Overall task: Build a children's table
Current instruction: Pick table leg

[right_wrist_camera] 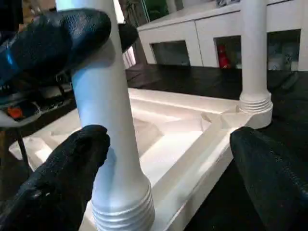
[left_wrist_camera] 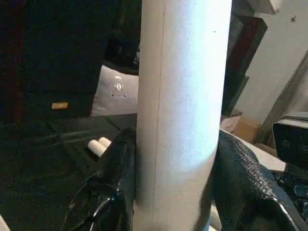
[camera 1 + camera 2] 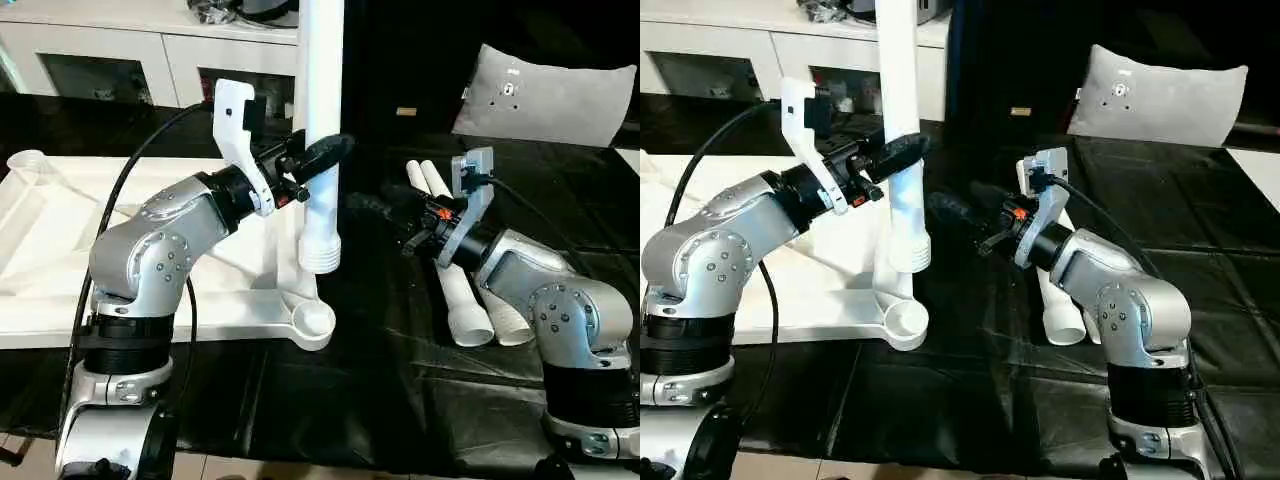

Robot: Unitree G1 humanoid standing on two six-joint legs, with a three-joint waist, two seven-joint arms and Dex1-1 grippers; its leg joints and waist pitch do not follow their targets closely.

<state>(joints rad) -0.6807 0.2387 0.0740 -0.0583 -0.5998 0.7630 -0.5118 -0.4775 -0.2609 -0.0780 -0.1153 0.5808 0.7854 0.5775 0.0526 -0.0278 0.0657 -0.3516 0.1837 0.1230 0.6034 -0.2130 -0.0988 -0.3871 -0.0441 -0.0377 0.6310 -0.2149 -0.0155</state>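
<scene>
From the left eye view, the left gripper (image 3: 318, 160) is seen clamped on an upright white leg (image 3: 322, 120), its black fingers pressed against both sides of the tube. The leg's ribbed lower end is held just above the round socket (image 3: 313, 322) at the near right corner of the upturned table top (image 3: 60, 250), which lies on the black-covered bench (image 3: 350, 390). The left forearm is raised and angled toward the leg. The right gripper (image 3: 385, 215) is spread wide and holds nothing, just right of the leg; its forearm rises from the bench's near right corner. Two spare legs (image 3: 470, 300) lie side by side behind it.

In the right eye view, a grey-white cushion (image 3: 1160, 95) is seen at the bench's far right edge.

In the left wrist view, the leg is gripped between both fingers (image 2: 240, 178).

In the right wrist view, the wide-apart fingers (image 1: 67, 183) are seen clear of the leg; another leg (image 1: 254, 53) stands seated in a far corner socket. No legible writing is seen.
</scene>
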